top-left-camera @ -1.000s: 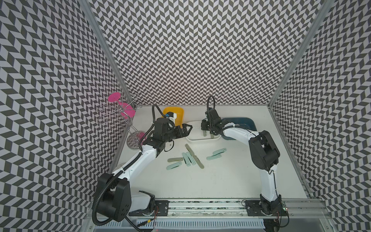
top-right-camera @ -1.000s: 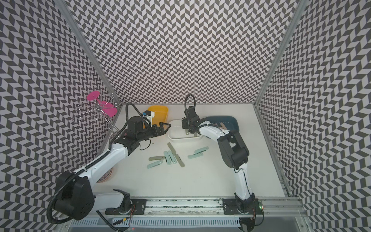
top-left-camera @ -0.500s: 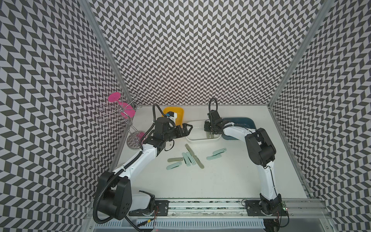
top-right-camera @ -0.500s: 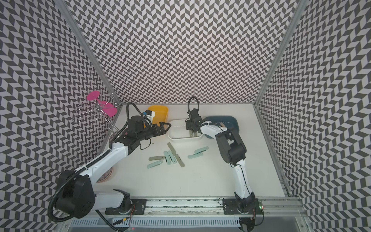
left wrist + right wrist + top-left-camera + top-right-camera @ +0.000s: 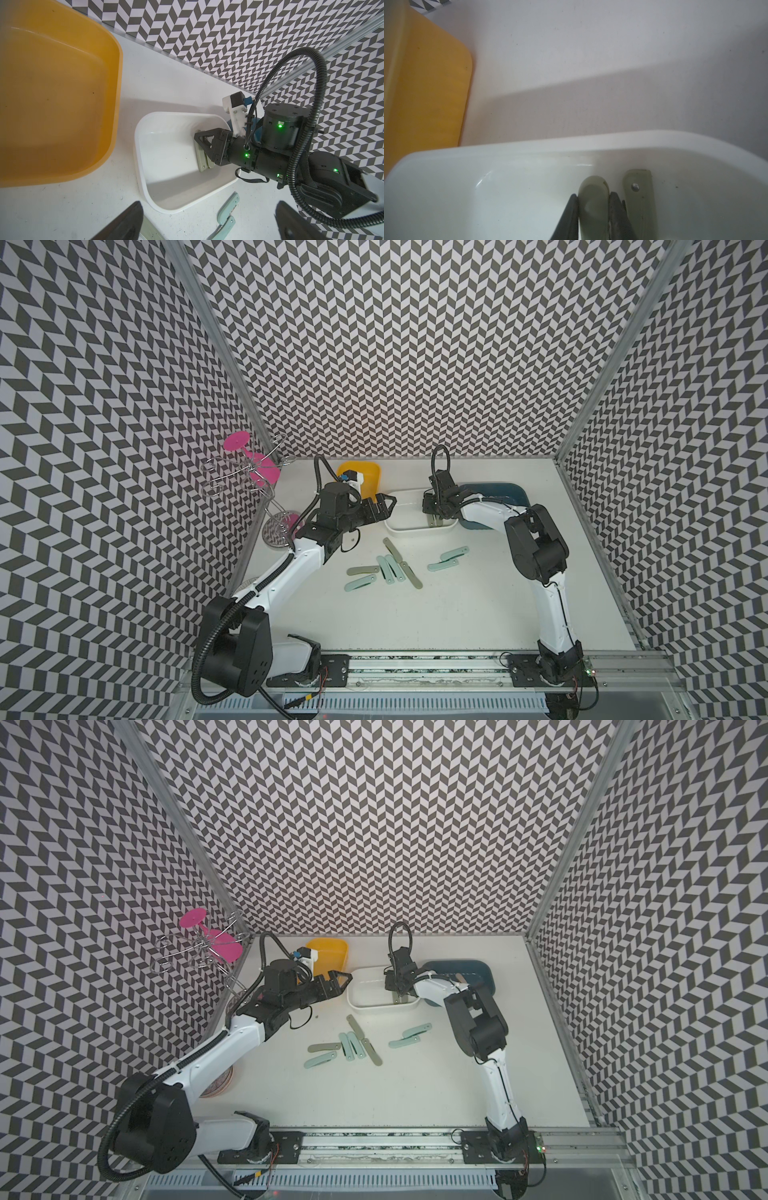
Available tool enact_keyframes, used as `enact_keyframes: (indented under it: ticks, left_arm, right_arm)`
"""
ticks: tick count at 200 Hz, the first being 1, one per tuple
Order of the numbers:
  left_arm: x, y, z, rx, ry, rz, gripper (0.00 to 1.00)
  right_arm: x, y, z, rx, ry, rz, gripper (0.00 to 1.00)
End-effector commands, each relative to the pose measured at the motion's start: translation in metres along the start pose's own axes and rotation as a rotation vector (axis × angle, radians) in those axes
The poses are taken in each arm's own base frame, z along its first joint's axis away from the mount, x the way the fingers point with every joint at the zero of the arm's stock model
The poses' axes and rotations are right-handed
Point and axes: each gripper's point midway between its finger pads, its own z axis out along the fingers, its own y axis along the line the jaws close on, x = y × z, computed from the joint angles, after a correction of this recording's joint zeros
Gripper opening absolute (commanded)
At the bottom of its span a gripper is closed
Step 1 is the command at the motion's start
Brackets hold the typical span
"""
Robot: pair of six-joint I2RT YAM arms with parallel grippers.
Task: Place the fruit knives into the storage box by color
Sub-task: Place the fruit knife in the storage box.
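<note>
Lowered slightly, the right claw (image 5: 593, 195) is clamped on a sage-green fruit knife (image 5: 593, 185) inside the white storage box (image 5: 529, 145), its long axis parallel to a matching knife (image 5: 638, 193) just beside. The left claw (image 5: 385, 509) is held apart, empty.

Bright, even light from above; faint, soft shadows on the table (image 5: 457, 614). The right wrist view is blurred, crossed by a broad shadow.
</note>
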Motion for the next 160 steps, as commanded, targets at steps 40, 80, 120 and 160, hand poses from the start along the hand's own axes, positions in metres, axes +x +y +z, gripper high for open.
enact_keyframes:
  ticks: [40,80,120,160]
  left_arm:
    - [-0.008,0.000,-0.008,-0.011,-0.039,-0.001,1.00]
    - [-0.008,0.000,-0.009,-0.010,-0.041,-0.001,1.00]
    - [-0.005,0.000,-0.013,-0.011,-0.035,0.002,1.00]
    - [0.005,0.003,-0.020,-0.017,-0.020,-0.003,1.00]
  right_arm:
    - [-0.002,-0.004,0.010,-0.002,-0.009,0.010,0.27]
    - [-0.014,0.005,0.001,-0.023,-0.025,-0.002,0.30]
    - [-0.040,0.029,-0.036,-0.115,-0.079,-0.013,0.32]
    - [-0.061,0.049,-0.091,-0.210,-0.157,-0.017,0.36]
